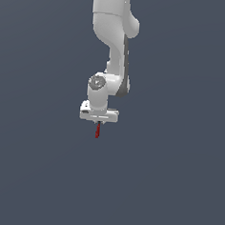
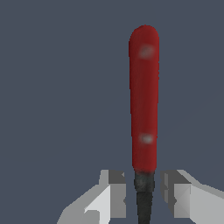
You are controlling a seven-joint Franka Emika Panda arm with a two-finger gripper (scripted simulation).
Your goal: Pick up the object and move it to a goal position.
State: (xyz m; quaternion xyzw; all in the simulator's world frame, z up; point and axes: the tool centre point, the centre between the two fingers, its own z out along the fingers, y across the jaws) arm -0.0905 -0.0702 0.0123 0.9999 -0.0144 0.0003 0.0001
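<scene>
As the red-handled tool [image 1: 97, 131] hangs below the frame's centre:
Hand [image 1: 98, 123]: grasping its dark end.
Left: reaching the unseen goal.

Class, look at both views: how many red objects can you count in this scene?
1. The red stick hangs straight down beneath the white gripper; the wrist view shows it between the fingers. Nothing else red appears.

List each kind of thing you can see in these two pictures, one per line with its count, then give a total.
Robot arm: 1
Gripper: 1
Dark-red stick with a darker end between the gripper's fingers: 1
Total: 3
</scene>
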